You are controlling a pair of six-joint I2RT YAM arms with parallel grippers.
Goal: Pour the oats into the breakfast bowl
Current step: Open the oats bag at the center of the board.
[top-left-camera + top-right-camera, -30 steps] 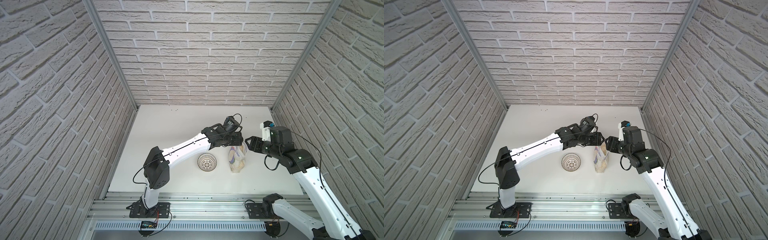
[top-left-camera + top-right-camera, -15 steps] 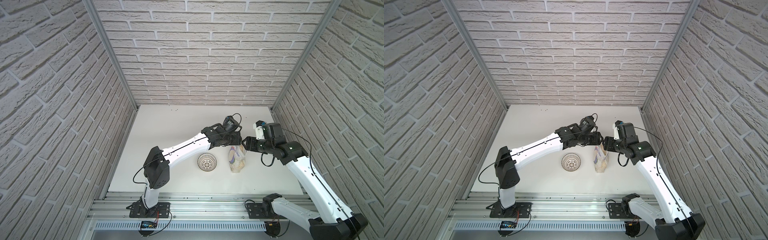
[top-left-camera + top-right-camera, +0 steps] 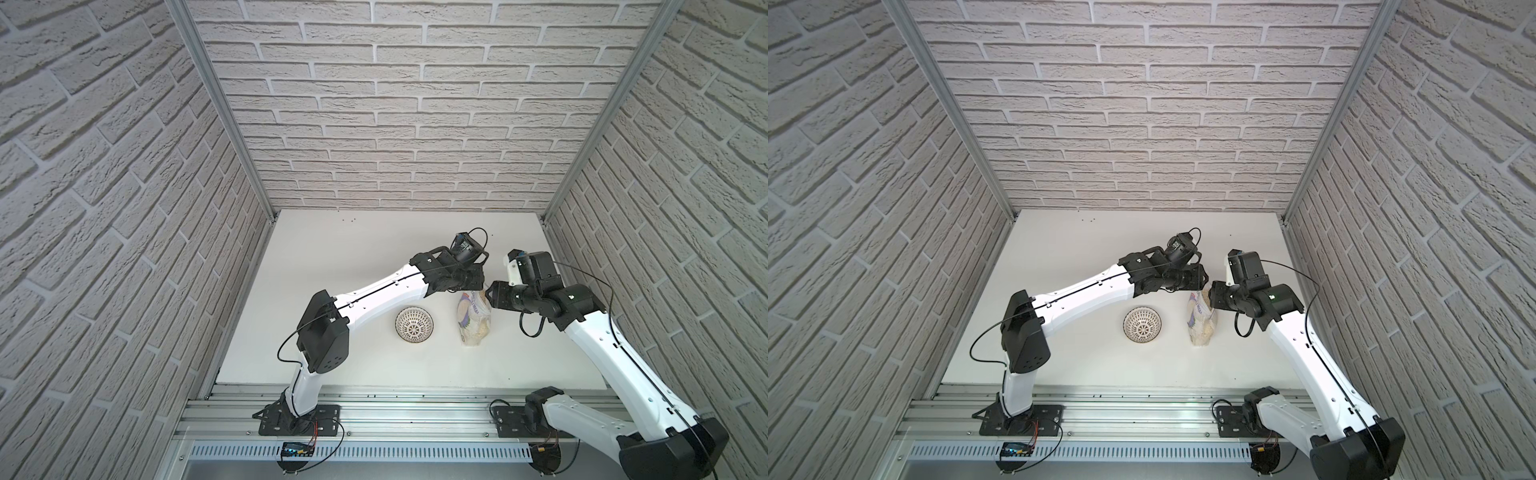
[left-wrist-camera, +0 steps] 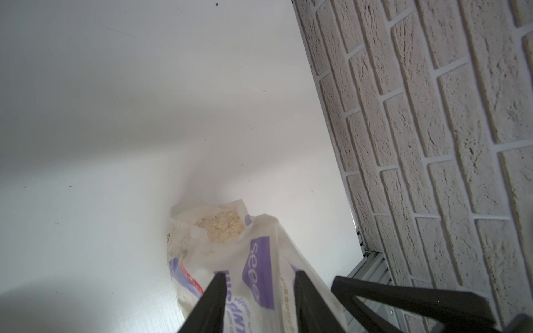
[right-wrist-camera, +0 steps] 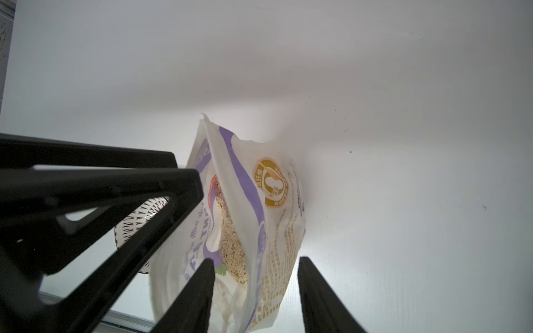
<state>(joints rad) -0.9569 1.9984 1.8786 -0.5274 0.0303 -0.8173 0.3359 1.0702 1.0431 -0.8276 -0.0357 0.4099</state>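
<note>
The bag of oats (image 3: 473, 322) (image 3: 1202, 322) stands upright on the white table, its top open, with pale flakes (image 4: 222, 225) (image 5: 230, 245) showing inside. Left of it sits the breakfast bowl (image 3: 414, 325) (image 3: 1142, 325), white with a dark lattice and no flakes in it. My left gripper (image 3: 478, 286) (image 4: 259, 273) reaches the bag's top from the left, jaws apart with the bag's printed top between them. My right gripper (image 3: 492, 296) (image 5: 256, 259) comes from the right, open round the bag's upper edge, with a gap to one finger (image 5: 314, 288).
The two gripper heads nearly meet above the bag: the left one's black frame (image 5: 101, 201) crosses the right wrist view with the bowl (image 5: 132, 227) behind it. The right brick wall (image 4: 432, 144) and its metal rail lie a short way beyond the bag.
Both pairs of jaws have narrowed round the bag's top. The right arm has swung its wrist in closer to the bag. Bag and bowl have not moved.
</note>
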